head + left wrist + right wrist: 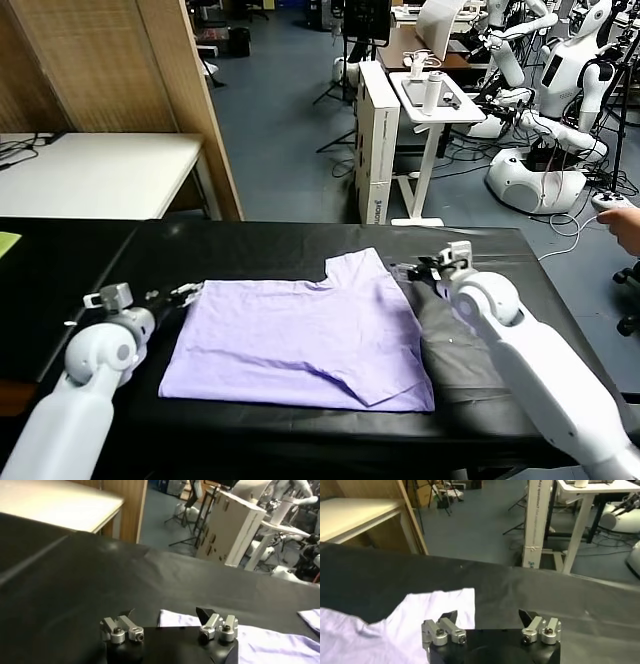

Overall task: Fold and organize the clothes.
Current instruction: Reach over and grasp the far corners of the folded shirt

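Head view. The T-shirt (305, 340) lies partly folded on the black table cover (250, 245), roughly at its middle, with one sleeve or corner sticking up at the far right edge and a diagonal fold line near the front right corner. Only the bare table cover, grey with sheen, lies just beside the shirt on its right, under the right arm.

The left gripper (185, 292) hovers at the shirt's far left corner, jaws spread wide and empty; in the left wrist view the shirt's edge (172, 618) lies between and just ahead of the left gripper (165, 622). The right gripper (425, 270) hovers at the shirt's far right edge, also spread wide and holding nothing; in the right wrist view the raised corner (455, 602) shows just ahead of one fingertip of the right gripper (487, 620).

Step in hand, as judged: both grippers are placed to pinch the far edge of the shirt for the next fold toward the robot. To do it well, each lower finger should slide under only the lavender layers, not the table cover, which would lift with it. Both jaws should close at matching points along the edge, so the fold line runs straight. The fabric looks thin and limp, so a shallow bite may slip; a deeper one is safer. The stray right corner may need tucking in first.
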Available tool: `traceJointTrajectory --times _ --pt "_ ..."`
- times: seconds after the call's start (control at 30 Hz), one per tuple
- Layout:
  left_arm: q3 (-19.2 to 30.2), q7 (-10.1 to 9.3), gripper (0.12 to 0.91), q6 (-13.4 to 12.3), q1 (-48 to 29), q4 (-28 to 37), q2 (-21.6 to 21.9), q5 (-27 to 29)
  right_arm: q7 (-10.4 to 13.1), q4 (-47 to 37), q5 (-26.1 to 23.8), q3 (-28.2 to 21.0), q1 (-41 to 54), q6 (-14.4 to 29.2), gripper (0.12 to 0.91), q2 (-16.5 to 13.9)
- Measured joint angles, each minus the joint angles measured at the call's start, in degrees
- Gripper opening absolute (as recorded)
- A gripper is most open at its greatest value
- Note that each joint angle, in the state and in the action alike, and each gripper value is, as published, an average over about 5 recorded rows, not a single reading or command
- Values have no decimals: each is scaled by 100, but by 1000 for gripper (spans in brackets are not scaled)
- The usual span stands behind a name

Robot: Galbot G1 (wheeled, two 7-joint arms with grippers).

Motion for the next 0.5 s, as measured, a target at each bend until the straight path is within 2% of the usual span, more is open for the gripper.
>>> traceJointTrajectory --times 0.2,0.5 --pt "154 -12 907 -24 -194 301 -51 89 -9 -269 -46 -89 73 -18 907 167" --pt "336 11 901 -76 -310 413 -140 172 -25 -302 -67 -144 35 -32 906 234"
